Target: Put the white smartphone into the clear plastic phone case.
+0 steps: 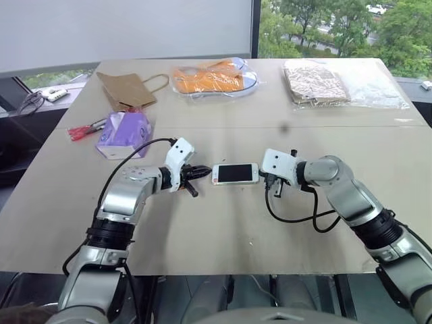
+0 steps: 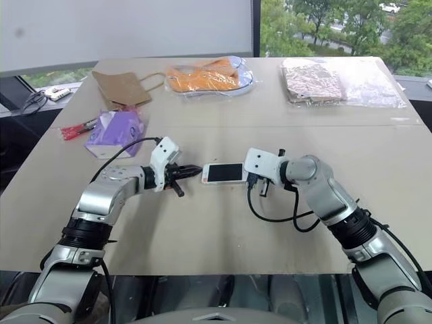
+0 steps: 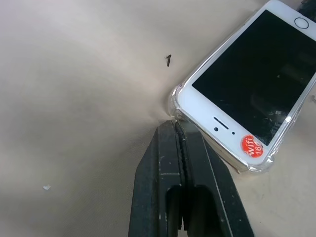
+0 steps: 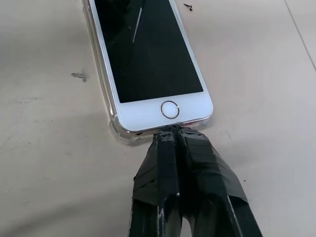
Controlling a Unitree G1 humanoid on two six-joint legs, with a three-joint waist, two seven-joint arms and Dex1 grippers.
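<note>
The white smartphone (image 1: 235, 173) lies flat on the table, screen up, between my two grippers. It sits inside the clear plastic phone case (image 3: 174, 101), whose thin rim wraps its edges; a red sticker (image 3: 253, 145) marks the earpiece end. My left gripper (image 1: 202, 171) is shut, its tips against the case corner at the earpiece end (image 3: 170, 128). Shut too is my right gripper (image 1: 262, 177), its taped tips (image 4: 173, 133) touching the home-button end of the phone (image 4: 148, 54). Neither gripper holds anything.
A purple tissue pack (image 1: 124, 133) and red pliers (image 1: 84, 129) lie to the left. At the back are a brown paper bag (image 1: 127, 89), a bag with orange contents (image 1: 212, 79) and clear bags (image 1: 341, 84). A black cable (image 1: 297, 216) loops beside my right arm.
</note>
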